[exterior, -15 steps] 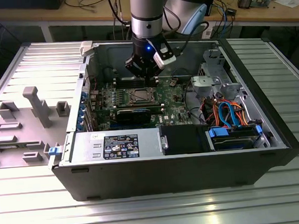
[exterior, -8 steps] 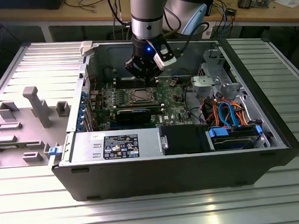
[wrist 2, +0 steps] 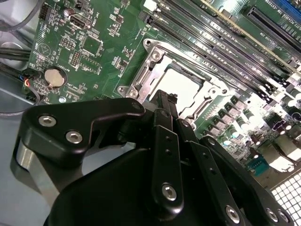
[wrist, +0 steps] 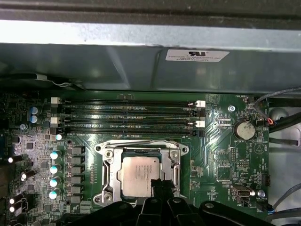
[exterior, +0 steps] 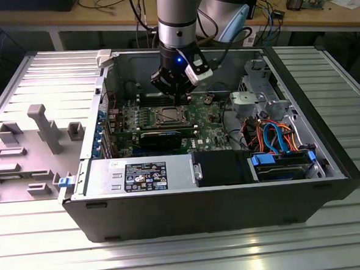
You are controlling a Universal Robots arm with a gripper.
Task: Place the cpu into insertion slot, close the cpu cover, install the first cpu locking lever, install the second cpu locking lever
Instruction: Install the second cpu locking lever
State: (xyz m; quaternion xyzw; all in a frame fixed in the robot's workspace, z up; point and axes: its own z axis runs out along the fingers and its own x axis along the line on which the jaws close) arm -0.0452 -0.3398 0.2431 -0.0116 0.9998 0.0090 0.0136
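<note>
Silver square cpu (wrist: 139,175), black claw (wrist: 159,188) above

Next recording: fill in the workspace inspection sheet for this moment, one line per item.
Surface: ribbed metal bench carrying an open computer case.
Job's things: cpu lies in the insertion slot; cpu cover frames it.
Clutter: grey moulded tray on the exterior view's left.
Hand: hand hangs just over the cpu's edge, holding nothing.
Cables: orange and blue leads inside the case.
Surroundings: wooden desk behind, with wires.
</note>
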